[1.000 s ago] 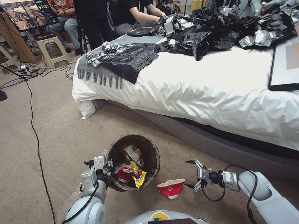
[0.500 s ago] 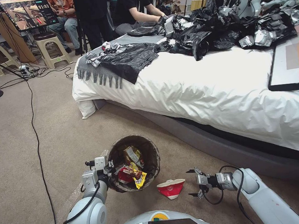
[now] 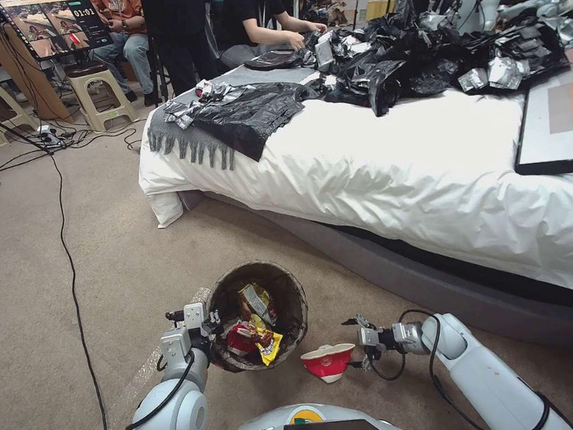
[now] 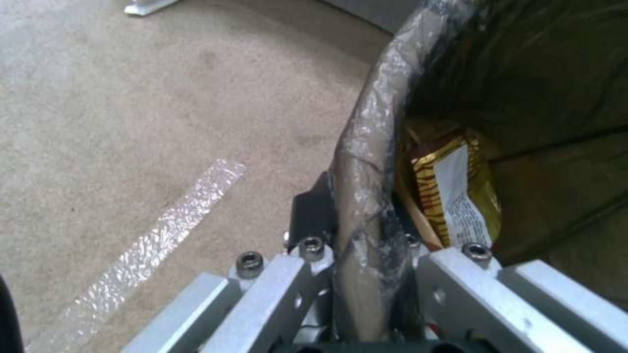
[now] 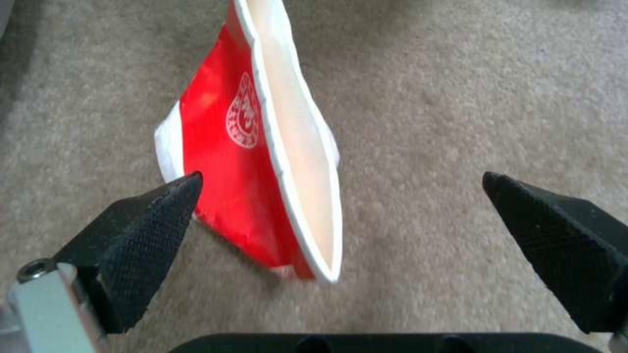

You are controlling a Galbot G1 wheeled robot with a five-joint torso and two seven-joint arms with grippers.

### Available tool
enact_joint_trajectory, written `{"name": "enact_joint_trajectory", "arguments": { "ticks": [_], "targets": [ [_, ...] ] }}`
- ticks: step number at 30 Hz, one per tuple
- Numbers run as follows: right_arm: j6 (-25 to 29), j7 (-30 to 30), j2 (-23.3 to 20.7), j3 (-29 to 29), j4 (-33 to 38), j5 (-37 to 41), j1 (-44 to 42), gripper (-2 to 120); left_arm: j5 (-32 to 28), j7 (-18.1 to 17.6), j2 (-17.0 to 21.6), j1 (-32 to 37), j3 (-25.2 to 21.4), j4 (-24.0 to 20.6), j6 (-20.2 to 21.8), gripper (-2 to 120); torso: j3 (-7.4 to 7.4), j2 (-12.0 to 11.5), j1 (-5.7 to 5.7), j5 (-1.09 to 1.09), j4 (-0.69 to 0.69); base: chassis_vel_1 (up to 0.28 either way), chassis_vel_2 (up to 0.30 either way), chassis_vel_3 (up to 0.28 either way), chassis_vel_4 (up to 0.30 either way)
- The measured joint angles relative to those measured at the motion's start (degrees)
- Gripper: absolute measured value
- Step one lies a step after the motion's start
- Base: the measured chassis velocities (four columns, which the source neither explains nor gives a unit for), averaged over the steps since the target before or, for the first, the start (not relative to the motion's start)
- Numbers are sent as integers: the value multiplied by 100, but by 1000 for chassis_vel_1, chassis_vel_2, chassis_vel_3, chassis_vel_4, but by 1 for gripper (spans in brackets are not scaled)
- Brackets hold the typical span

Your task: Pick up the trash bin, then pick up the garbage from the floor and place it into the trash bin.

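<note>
**Red cup on the carpet, bin held at the rim**

Red and white, the crushed paper cup (image 3: 328, 360) lies on the beige carpet (image 3: 104, 271) near the robot, just right of the trash bin (image 3: 259, 323). The right gripper (image 3: 352, 343) sits low at the cup's right side with its fingers spread wide; in the right wrist view the cup (image 5: 262, 162) stands between the two black fingertips (image 5: 147, 230), the left one overlapping its edge.

To the left, the left gripper (image 3: 206, 324) is clamped on the bin's near-left rim; the left wrist view shows its jaws closed over the liner-wrapped edge (image 4: 370, 162). The bin is tilted toward the robot, and inside it lie a yellow snack wrapper (image 3: 268, 340), a gold-brown wrapper (image 4: 458, 196) and a red cup (image 3: 238, 336). A strip of clear tape (image 4: 157, 240) lies on the carpet left of the bin.

Farther off stands a bed (image 3: 390, 172) with a white cover, black plastic sheets (image 3: 380, 66) heaped along its far side. A black cable (image 3: 72, 274) runs across the carpet at the far left.
</note>
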Motion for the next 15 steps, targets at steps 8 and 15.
{"name": "enact_joint_trajectory", "arguments": {
  "ticks": [8,15],
  "targets": [
    [-1,105,75,-230,-185,-30,181,100,13,11,-7,-15,8,41,-8,3,0,0,0,0,0,0,0,0,0],
    [1,217,182,-410,-357,-67,259,100,58,25,-45,-26,47,93,-18,3,0,0,0,0,0,0,0,0,0]
  ]
}}
